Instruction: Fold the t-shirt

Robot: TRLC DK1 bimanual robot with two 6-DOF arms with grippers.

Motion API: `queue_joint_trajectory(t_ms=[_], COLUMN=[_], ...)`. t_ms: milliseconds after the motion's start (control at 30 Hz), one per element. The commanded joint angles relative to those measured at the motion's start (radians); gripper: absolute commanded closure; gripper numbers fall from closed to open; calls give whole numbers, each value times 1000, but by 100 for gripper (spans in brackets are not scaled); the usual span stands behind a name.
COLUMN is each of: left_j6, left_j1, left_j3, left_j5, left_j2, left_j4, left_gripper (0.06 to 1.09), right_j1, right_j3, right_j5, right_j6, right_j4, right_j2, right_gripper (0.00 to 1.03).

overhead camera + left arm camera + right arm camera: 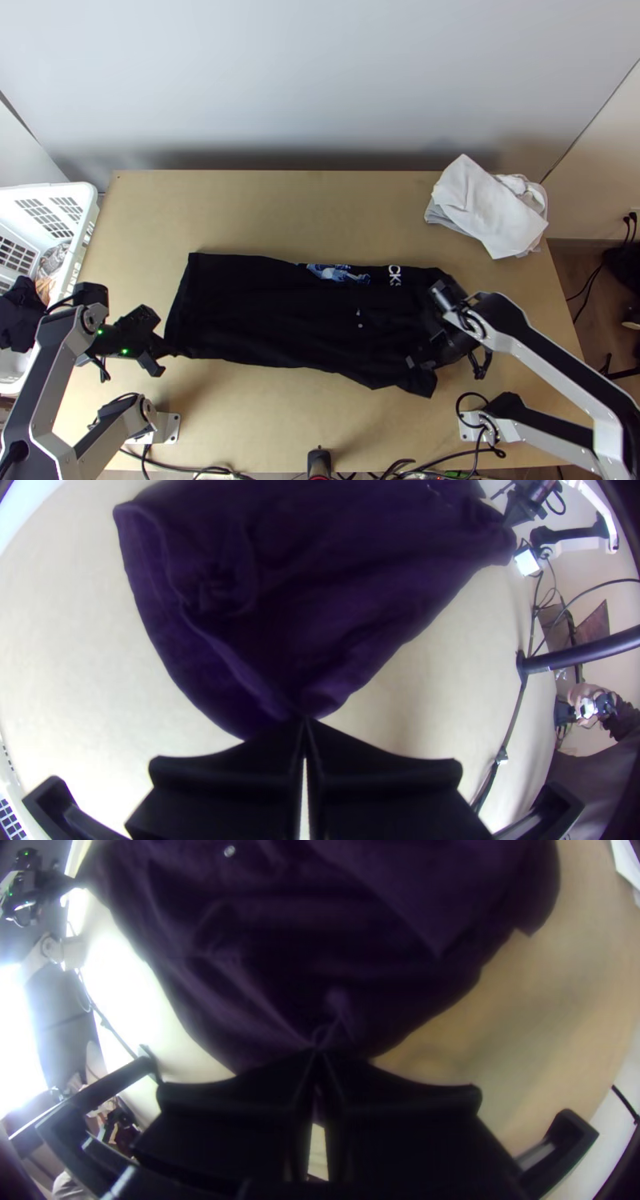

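In the top view the black t-shirt [280, 320] lies as a long folded strip across the table, with part of its print along the far edge. At its near left corner is my left gripper [170, 352]; my right gripper [424, 358] is over its right end. The left wrist view has my left gripper [305, 723] shut on the corner of the shirt [267, 580]. From the right wrist, my right gripper [320, 1055] is shut on a gathered bit of the shirt's edge [300, 960].
A pile of white and grey cloth [488, 208] rests at the table's far right corner. The white basket [82, 228] with things inside stands at the left edge. Cables run along the table's near edge.
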Motion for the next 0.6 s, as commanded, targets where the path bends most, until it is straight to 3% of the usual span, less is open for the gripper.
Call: queue_joint_trajectory(t_ms=[0,300,567], left_j6=[-67,-141,-205], left_j1=[-19,-75,-36], left_j3=[97,229,310], left_j5=[91,166,228], left_j2=[-37,10,122], left_j4=[-54,-82,-62], left_gripper=[105,105,105], right_j1=[28,-19,-135], right_j3=[74,180,168], right_j5=[72,138,154], right_j6=[-16,-92,-144], right_j4=[52,109,200], right_j2=[-173,-249,-241], right_gripper=[100,100,100])
